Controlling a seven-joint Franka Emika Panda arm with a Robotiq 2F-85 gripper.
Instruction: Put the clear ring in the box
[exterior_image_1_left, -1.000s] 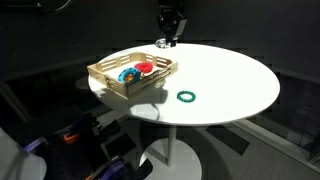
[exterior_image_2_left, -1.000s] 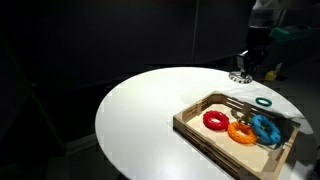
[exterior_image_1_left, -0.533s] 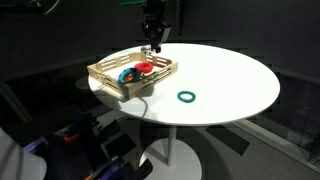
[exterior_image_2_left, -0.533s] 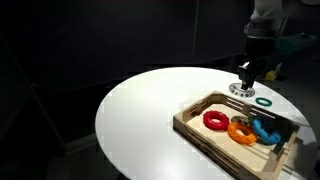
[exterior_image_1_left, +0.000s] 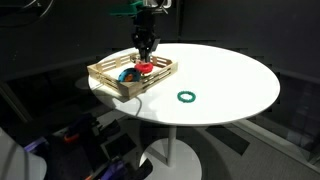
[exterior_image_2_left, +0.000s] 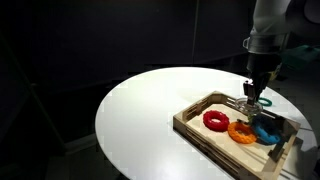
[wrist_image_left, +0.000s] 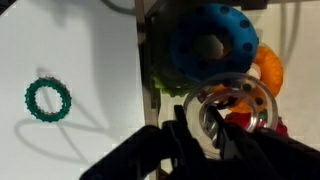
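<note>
My gripper (exterior_image_1_left: 146, 57) hangs over the box (exterior_image_1_left: 104, 72), a shallow light wooden tray with slatted sides, and is shut on the rim of the clear ring (wrist_image_left: 238, 106). In the wrist view the gripper (wrist_image_left: 196, 122) pinches the ring's left edge, and the glassy ring hangs above the coloured rings in the tray. In an exterior view the gripper (exterior_image_2_left: 252, 97) holds the ring just above the box (exterior_image_2_left: 198, 128), over its far side.
Red (exterior_image_2_left: 214, 120), orange (exterior_image_2_left: 241, 130) and blue (exterior_image_2_left: 268, 128) rings lie in the box. A dark green ring (exterior_image_1_left: 186, 97) lies on the round white table (exterior_image_1_left: 235, 75), also seen in the wrist view (wrist_image_left: 48, 98). The surroundings are dark.
My gripper has carried the clear ring from the table's far edge across to a spot over the box and lowered it toward the rings inside.
</note>
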